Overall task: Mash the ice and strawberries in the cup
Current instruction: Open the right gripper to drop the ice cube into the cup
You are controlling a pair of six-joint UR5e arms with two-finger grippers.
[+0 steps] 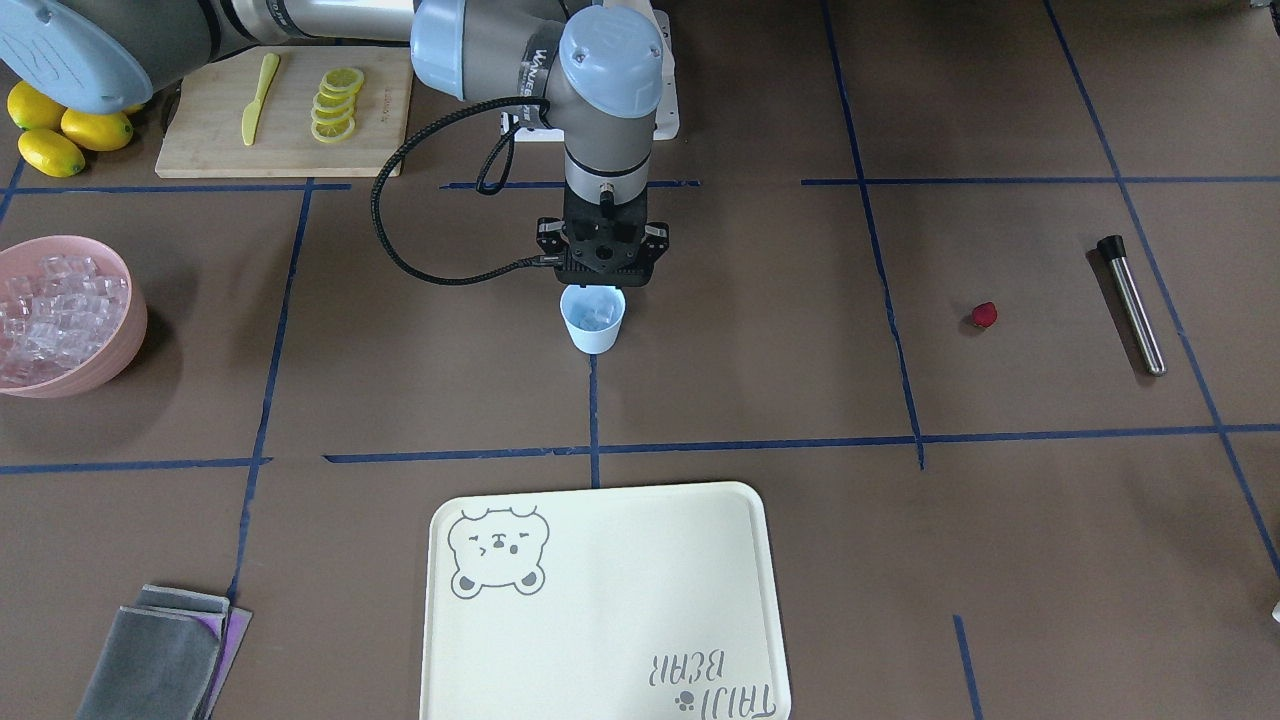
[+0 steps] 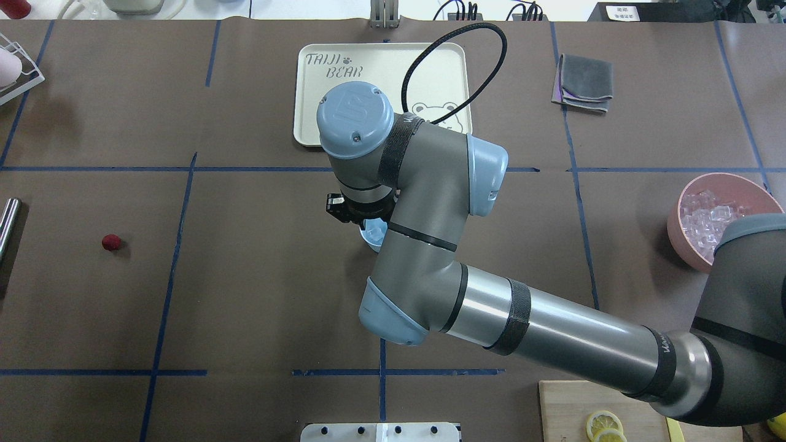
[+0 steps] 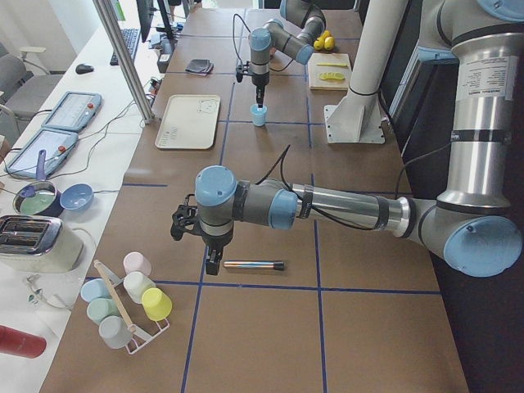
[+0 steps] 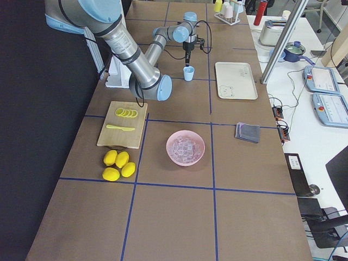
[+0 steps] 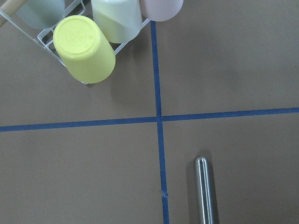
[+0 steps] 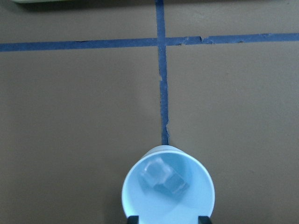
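The pale blue cup stands upright at the table's middle with two clear ice cubes inside. My right gripper hangs straight above it, open and empty; its fingertips show at either side of the cup's near rim in the right wrist view. More ice fills the pink bowl. The strawberry lies alone on the table. My left gripper hovers by a steel muddler; I cannot tell whether it is open or shut.
A cream tray lies beyond the cup. A cutting board carries lemon slices and a yellow knife, with whole lemons beside it. A folded grey cloth and a rack of cups sit at the edges.
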